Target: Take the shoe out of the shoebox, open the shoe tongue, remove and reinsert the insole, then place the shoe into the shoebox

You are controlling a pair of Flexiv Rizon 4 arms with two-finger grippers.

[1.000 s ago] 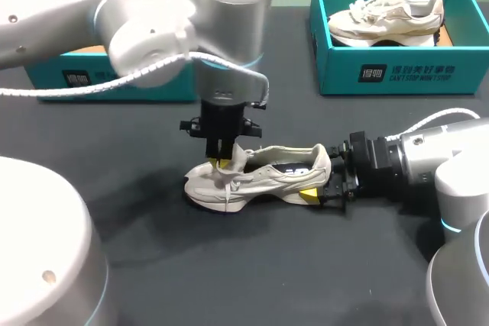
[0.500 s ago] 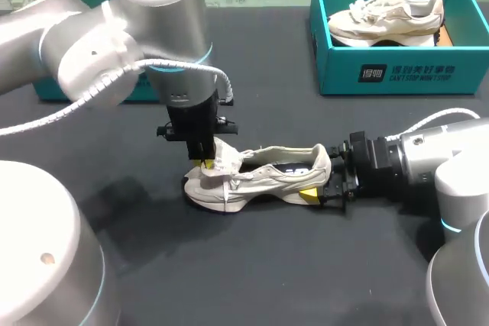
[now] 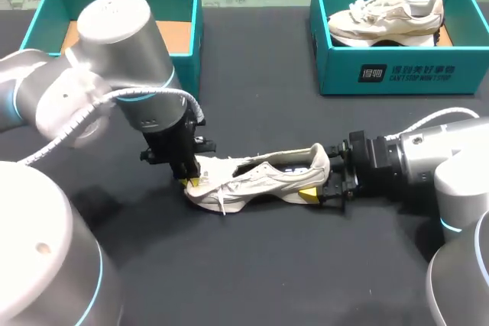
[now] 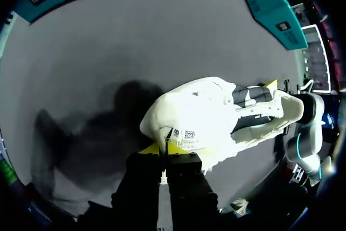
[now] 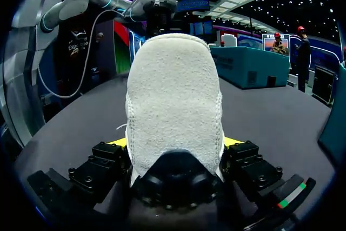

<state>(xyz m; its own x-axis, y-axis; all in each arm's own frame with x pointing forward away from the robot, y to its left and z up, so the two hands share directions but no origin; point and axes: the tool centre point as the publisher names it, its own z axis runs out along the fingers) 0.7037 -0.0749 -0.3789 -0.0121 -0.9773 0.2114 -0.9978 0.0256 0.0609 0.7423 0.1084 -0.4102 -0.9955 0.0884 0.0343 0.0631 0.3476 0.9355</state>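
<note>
Within the last second your left pincer (image 3: 189, 179) has travelled from above the middle of the shoe (image 3: 263, 175) down and toward its toe, and it has taken the tongue (image 4: 190, 113) with it. The tongue now lies folded forward over the toe, and the two yellow tips are pressed together on its edge, beside the small label. Your right pincer (image 3: 322, 189) has not moved. It clamps the heel from both sides. The shoe lies on the dark counter (image 3: 252, 265) between the two arms, well apart from the empty shoebox (image 3: 195, 28). I judge the tongue step as nearly done: the mouth of the shoe looks open, so the insole (image 3: 293, 167) should be reachable next.
</note>
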